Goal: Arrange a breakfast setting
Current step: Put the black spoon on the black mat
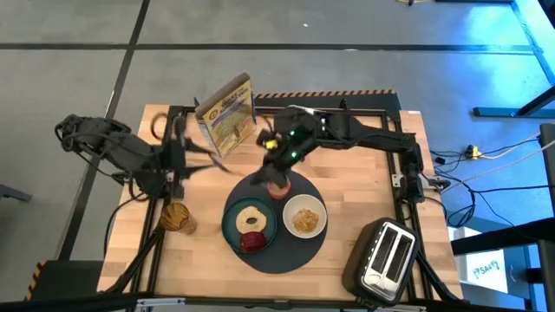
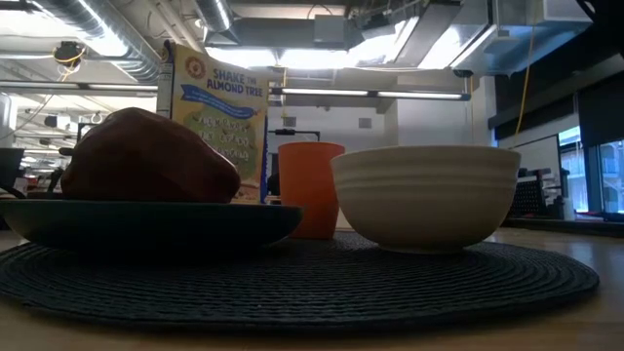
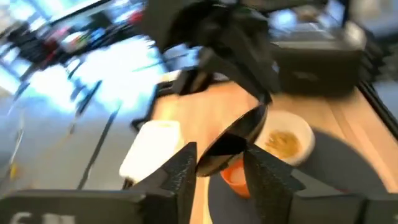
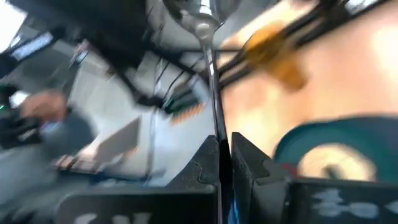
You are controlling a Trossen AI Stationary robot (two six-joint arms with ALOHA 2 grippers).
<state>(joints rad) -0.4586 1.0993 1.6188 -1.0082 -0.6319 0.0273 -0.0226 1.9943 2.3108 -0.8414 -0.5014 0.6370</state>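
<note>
Right tool [image 4: 224,140] is pressed together on the thin handle of the metal spoon [image 4: 211,74], with the spoon's bowl end sticking out beyond the fingertips. It hangs above the far edge of the large round dark-grey mat [image 1: 286,260], high over the small orange cup [image 1: 276,189]. The left tool [image 3: 221,155] stands spread, with the spoon's bowl end showing between its fingers; whether they touch the metal I cannot tell. This looks like a hand-over of the spoon. To do it well, the left arm should draw straight back so it does not knock the spoon askew. The right arm should then lower the spoon flat onto the mat beside the white bowl [image 1: 305,198], clear of the cup and the rims. The grip is far down the handle, so the spoon may swing if moved fast. As for containers, the teal plate [image 1: 227,227] holds the ring-shaped bread [image 1: 253,217] and the dark red fruit [image 1: 252,242]. Cereal [image 1: 305,220] lies in the bowl. The cup stands upright, its inside hidden.
</note>
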